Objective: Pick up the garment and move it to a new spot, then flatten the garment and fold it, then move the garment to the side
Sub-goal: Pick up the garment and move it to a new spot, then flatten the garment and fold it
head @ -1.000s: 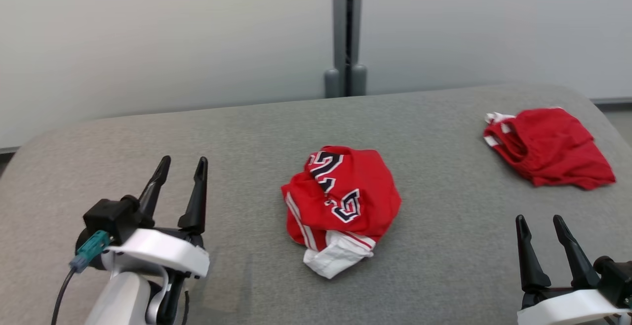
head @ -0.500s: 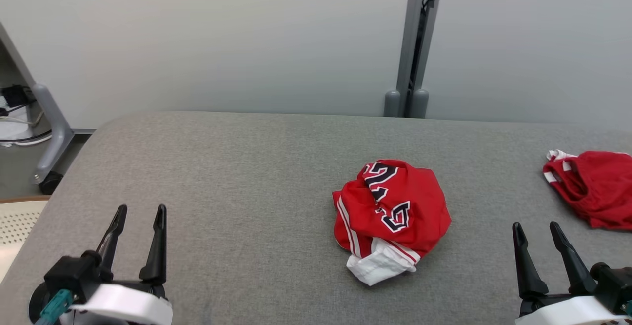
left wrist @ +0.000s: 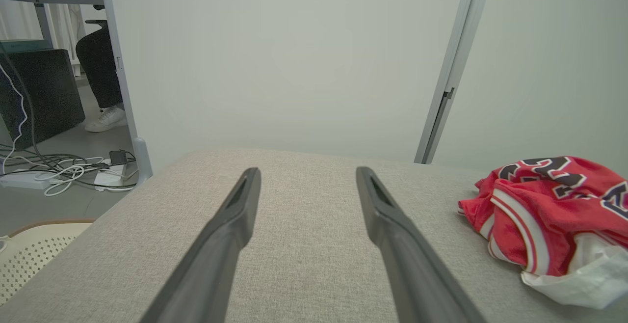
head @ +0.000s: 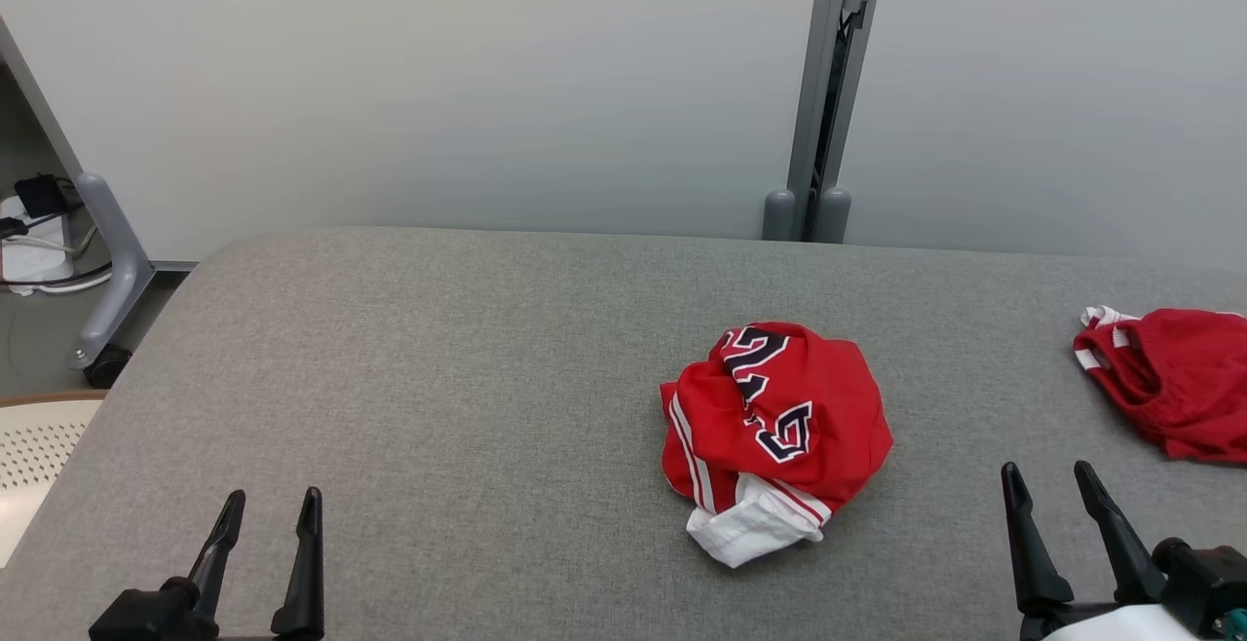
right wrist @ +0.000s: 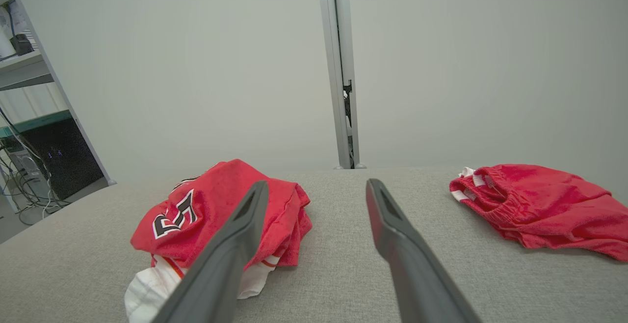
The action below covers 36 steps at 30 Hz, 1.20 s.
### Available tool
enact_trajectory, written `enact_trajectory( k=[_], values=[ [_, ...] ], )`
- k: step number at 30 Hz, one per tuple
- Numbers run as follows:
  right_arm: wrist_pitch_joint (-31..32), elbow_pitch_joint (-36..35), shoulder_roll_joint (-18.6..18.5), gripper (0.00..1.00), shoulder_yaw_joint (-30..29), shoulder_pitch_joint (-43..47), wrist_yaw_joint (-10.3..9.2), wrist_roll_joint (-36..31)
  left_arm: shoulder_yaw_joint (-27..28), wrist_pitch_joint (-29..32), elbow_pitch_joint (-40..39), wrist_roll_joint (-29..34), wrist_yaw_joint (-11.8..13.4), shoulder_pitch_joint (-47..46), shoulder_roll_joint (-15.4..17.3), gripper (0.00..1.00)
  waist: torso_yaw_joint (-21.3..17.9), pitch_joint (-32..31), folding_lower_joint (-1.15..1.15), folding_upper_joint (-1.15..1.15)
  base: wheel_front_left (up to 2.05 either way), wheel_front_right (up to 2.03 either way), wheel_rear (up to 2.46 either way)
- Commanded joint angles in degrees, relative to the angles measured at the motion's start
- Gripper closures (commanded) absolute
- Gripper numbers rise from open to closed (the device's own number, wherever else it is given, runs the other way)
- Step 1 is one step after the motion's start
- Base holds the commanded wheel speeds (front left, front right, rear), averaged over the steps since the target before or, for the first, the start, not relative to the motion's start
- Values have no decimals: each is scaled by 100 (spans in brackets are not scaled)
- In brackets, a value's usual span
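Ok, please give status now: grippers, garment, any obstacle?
Left gripper open, right gripper open, both empty. Crumpled red jersey on table, untouched. Second red garment far right, clear of it.

The head camera looks forward and down from above the grey worktop [head: 438,378], with the crumpled red garment [head: 774,427] right of centre and a wall [head: 390,86] behind it. The left wrist camera sits low over the worktop, well left of the garment, facing the wall. The right wrist camera, equally low, sits closer, on the garment's right. All three share the garment and the grey post [head: 818,86] behind it.
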Motion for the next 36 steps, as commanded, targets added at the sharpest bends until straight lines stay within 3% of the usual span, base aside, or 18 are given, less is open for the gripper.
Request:
enact_trajectory(
  k=[1,27,36],
  values=[
    [-30,25,-11,0,4,69,1,37,34,-9,7,34,-1,54,-8,0,-9,-10,0,0,0,0,0],
    [-30,113,68,0,43,143,1,45,319,-10,174,374,-216,94,-219,0,-180,-54,0,0,0,0,0],
    [-30,105,19,0,98,88,1,57,-210,-7,312,456,-308,-433,-342,0,-417,44,0,0,0,0,0]
  ],
)
